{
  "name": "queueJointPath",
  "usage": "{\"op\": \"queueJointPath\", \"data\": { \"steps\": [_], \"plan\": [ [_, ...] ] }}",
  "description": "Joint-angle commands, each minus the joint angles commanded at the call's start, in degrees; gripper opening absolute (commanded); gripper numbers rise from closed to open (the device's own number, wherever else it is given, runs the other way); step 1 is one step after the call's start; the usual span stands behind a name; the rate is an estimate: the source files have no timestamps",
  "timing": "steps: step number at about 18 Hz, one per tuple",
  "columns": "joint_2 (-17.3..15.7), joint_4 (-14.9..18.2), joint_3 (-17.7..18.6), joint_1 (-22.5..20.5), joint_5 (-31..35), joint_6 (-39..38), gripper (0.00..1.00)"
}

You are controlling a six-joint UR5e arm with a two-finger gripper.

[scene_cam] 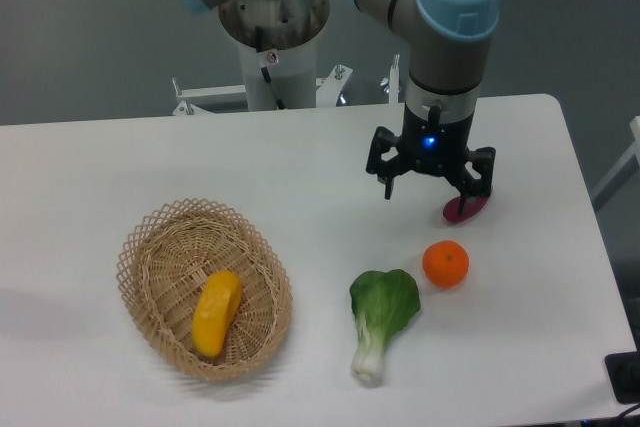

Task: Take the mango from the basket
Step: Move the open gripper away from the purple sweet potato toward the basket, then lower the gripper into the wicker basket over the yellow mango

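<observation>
The mango (217, 312) is a smooth oblong yellow-orange fruit lying inside the oval tan wicker basket (150, 247) at the front left of the white table. My gripper (432, 187) hangs above the table at the right, far from the basket, with its two dark fingers spread apart and nothing between them. It is well to the right of and behind the mango.
A purple sweet potato (467, 207) lies just right of the gripper, partly hidden by a finger. A small round orange (445, 264) sits in front of it. A green bok choy (381, 316) lies front centre. The robot base (272, 37) stands behind the table.
</observation>
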State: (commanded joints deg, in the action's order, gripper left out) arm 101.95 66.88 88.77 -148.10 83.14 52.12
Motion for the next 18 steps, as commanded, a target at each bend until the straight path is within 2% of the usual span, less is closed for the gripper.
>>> {"op": "queueJointPath", "data": {
  "steps": [5, 10, 12, 15, 18],
  "plan": [
    [-0.3, 0.1, 0.7, 0.4, 0.0, -0.6, 1.0],
    [-4.5, -0.2, 5.9, 1.1, -1.7, -1.1, 1.0],
    [-5.3, -0.8, 6.6, 1.8, -2.5, -5.3, 1.0],
    [-4.8, -4.5, 7.3, 5.8, -2.7, -12.4, 1.0],
    [-2.9, -9.1, 8.2, 10.3, -2.5, -20.9, 1.0]
  ]
}}
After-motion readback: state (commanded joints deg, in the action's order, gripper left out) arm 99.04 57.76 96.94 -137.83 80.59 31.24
